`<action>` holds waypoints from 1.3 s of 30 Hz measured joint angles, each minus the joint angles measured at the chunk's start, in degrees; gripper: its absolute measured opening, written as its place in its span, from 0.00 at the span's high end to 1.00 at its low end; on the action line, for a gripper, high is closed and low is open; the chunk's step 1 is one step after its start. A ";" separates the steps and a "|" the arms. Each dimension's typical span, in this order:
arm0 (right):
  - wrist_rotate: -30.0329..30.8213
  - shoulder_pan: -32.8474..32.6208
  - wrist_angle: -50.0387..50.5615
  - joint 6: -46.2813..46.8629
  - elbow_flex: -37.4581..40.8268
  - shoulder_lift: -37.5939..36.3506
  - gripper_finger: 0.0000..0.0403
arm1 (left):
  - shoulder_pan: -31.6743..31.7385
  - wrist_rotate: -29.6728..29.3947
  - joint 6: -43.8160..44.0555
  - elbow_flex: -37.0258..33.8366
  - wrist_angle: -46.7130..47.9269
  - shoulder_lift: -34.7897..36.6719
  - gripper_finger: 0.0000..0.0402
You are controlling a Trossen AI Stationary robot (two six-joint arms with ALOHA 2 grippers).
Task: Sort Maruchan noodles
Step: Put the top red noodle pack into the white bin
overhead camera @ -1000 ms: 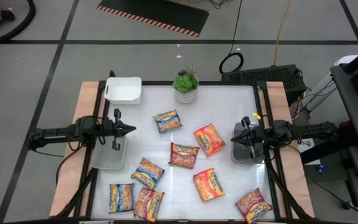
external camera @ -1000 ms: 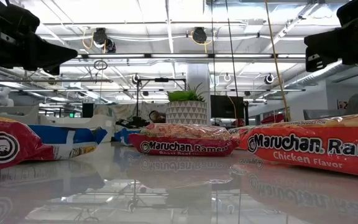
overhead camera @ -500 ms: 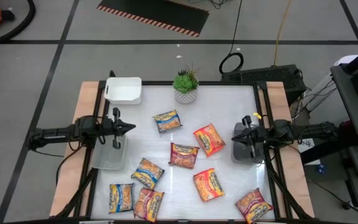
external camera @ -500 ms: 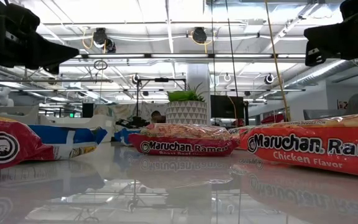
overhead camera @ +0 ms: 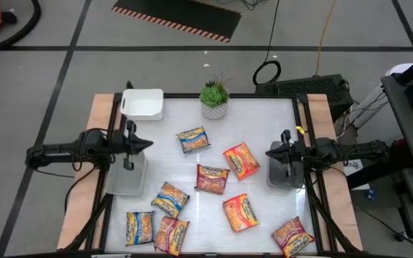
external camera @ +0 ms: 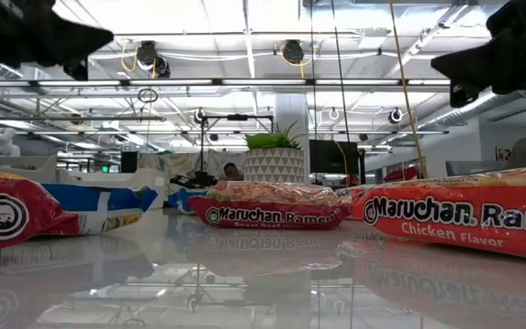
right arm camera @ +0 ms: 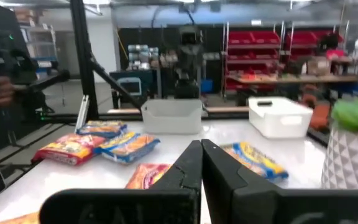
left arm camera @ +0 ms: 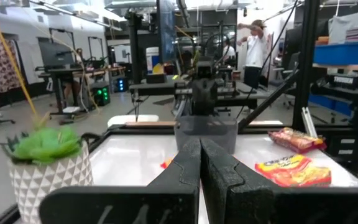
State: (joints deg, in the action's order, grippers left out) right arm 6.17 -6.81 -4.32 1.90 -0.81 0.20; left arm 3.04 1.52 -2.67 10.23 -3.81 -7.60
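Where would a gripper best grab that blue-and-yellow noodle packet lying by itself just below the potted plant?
Probably from straight above, pinching across the narrower width of the blue-and-yellow packet. It lies flat on the table, slightly turned, so no edge sticks up for a sideways grab. Nothing touches it, leaving room for fingers on both sides. The left gripper, hovering shut over a clear tray, is nearer.

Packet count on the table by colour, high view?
blue-and-yellow packets: 3
orange packets: 2
dark red packets: 3
Total: 8
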 joint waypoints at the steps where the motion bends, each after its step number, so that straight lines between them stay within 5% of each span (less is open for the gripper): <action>1: 0.00 0.00 0.43 0.33 -0.01 0.04 1.00 | -0.15 -0.02 0.02 1.23 0.20 -1.34 0.99; 11: 0.90 0.00 0.03 0.96 0.00 0.80 1.00 | -1.62 -5.36 -0.13 9.58 0.63 -18.29 0.99; 20: 16.35 0.04 -1.19 -1.23 0.00 0.82 1.00 | -3.41 -6.56 -1.94 14.82 0.57 -34.17 0.99; 33: 16.31 0.02 -10.02 -3.83 -1.46 1.08 1.00 | -6.16 -11.67 -2.76 22.77 0.75 -47.32 0.99; 39: 13.65 -0.35 -9.11 1.17 -7.65 7.29 1.00 | -8.51 -12.17 -2.23 26.78 3.69 -51.43 0.99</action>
State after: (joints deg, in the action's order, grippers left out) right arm 19.82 -7.16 -13.43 3.07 -8.46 7.48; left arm -5.47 -10.65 -4.90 37.01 -0.12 -59.03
